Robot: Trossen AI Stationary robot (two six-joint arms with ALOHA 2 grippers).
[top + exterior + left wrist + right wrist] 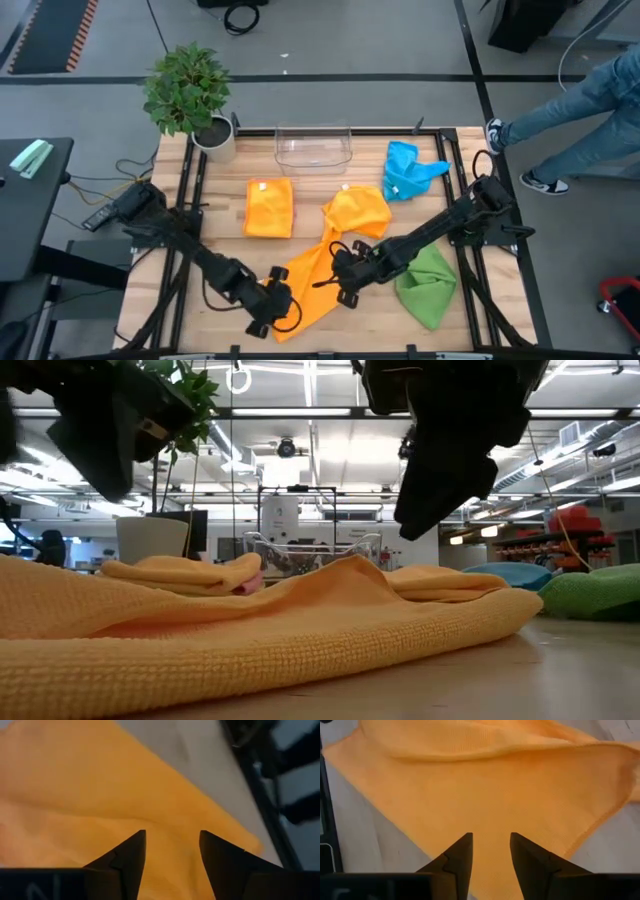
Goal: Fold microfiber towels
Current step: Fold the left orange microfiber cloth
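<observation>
An orange towel [312,272] lies spread aslant on the table's near middle, with a raised ridge [350,565] across it. My left gripper [275,312] hovers open over its near end [150,795]. My right gripper [345,282] hovers open over its right side [490,795]. In both wrist views the fingers stand apart with nothing between them. A folded orange towel [268,207] lies flat farther back. A bunched yellow towel [358,212] lies at the spread towel's far end. A blue towel [406,170] and a green towel [428,285] lie crumpled on the right.
A clear plastic bin [313,147] stands at the table's far middle, and a potted plant [190,95] at the far left corner. Black frame rails [186,190] run along the table's sides. A person's legs [580,110] show beyond the far right corner.
</observation>
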